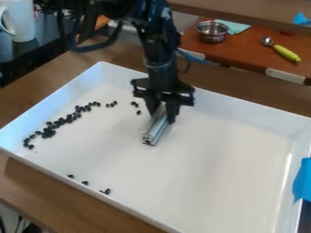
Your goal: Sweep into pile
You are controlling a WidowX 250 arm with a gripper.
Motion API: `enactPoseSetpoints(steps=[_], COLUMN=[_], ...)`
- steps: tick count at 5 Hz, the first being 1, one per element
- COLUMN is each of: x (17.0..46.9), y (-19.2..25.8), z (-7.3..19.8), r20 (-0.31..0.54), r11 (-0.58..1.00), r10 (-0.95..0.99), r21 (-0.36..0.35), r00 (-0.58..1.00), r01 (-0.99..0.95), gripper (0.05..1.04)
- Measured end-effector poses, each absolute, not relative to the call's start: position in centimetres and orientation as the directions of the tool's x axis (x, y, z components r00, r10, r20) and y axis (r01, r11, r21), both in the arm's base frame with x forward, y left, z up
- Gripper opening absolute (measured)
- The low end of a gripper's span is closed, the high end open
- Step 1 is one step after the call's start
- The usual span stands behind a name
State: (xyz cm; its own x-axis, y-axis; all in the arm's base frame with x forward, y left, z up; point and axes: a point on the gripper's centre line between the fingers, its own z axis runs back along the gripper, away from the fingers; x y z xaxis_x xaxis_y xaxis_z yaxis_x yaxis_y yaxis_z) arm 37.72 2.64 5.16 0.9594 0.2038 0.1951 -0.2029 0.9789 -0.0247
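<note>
The black gripper (163, 113) pinches a grooved, silvery metal bar (156, 129) inside a smooth, high-walled white tray (213, 168). Small, rounded black beans (53, 126) trail toward the view's left; a few lie near the front wall. Beyond stands a shiny metal bowl (212, 34).

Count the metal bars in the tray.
1: the metal bar, held by the gripper, to the right of the trail of dark beans as pictured. The gripper partly hides its upper end.
</note>
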Motion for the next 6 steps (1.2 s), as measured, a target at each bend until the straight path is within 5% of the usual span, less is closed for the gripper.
enactPoseSetpoints(steps=[4,5,6], x=[35.1,33.4,32.6], y=[11.9,12.0,10.2], z=[5.3,5.6,7.6], r20=[0.178,0.188,0.167], r11=[0.942,0.943,0.938], r10=[0.320,0.321,0.347], r21=[0.043,0.025,-0.090], r00=[0.931,0.928,0.923], r01=[-0.332,-0.332,-0.336], gripper=[0.379,0.379,0.379])
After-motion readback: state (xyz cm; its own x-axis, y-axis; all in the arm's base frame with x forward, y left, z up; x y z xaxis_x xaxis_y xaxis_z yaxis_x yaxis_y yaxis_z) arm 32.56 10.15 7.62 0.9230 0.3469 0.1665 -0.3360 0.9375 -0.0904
